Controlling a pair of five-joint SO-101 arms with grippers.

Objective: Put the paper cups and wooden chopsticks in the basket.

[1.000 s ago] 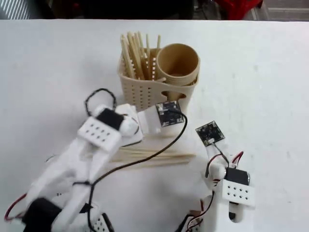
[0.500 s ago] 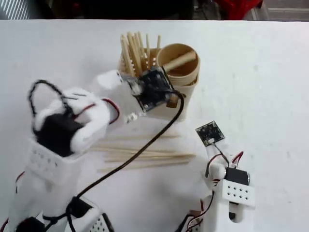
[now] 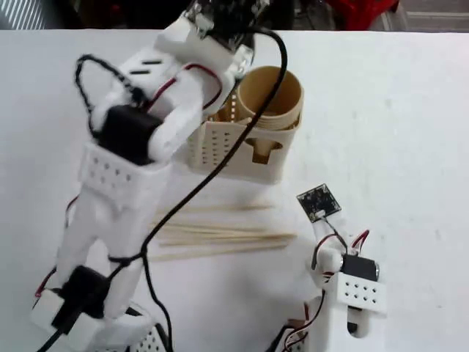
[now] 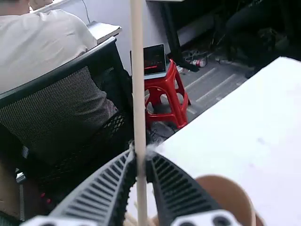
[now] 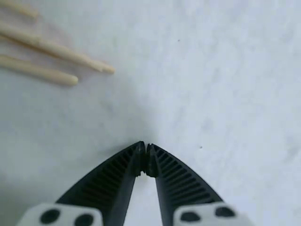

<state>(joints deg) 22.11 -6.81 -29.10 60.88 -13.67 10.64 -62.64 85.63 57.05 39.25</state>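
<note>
Chopstick (image 4: 137, 70) is pinched between the closed jaws of the left gripper (image 4: 139, 162), raised above the basket (image 3: 220, 147), where the paper cups (image 3: 271, 99) already sit. Looks like the drop-in step: lower the stick end-first into the compartment beside the cups, then release. Right gripper (image 5: 145, 157) is closed on nothing, low over the table near the loose chopsticks (image 3: 227, 236) left to fetch.
</note>
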